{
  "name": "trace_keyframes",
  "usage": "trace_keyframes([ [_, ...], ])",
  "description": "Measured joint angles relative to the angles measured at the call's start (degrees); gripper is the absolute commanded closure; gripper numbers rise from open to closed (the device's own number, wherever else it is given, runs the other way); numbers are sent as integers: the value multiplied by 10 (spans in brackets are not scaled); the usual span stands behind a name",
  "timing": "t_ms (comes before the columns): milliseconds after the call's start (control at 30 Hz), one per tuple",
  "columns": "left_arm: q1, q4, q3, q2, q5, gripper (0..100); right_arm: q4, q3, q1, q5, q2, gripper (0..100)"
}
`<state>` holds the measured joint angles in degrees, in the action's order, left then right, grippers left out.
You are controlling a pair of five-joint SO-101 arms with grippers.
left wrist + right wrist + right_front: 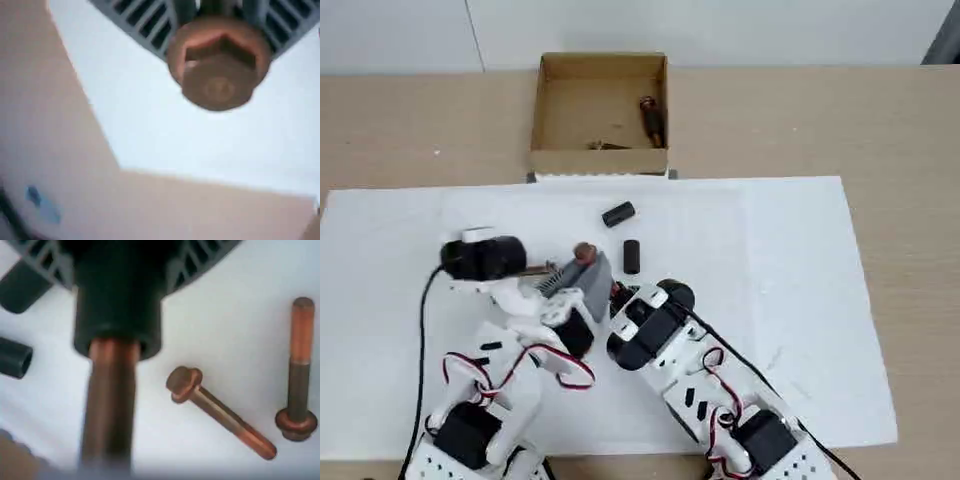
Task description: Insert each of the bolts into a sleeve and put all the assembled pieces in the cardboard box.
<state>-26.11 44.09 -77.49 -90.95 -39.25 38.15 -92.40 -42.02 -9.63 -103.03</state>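
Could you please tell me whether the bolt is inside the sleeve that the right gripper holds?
Partly in: the bolt enters the mouth of the sleeve, but much of its shank shows outside.

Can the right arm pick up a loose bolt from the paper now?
Probably not yet. Its hand is shut on a sleeve with a bolt poking in, so it is full. The loose bolts lie uncovered on the paper.
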Motion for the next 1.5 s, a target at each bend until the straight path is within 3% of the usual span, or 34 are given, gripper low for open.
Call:
trace_keyframes([
  [267, -25, 45, -1, 1, 39, 983, -1, 1, -3, 0, 0, 995],
  [500, -25, 54, -2, 1, 97, 753, -1, 1, -1, 0, 0, 995],
  [1067, 23, 54, 18, 1, 166, 754, -1, 1, -2, -1, 0, 995],
  [1500, -4, 178, 31, 1, 168, 754, -1, -3, -2, -2, 0, 995],
])
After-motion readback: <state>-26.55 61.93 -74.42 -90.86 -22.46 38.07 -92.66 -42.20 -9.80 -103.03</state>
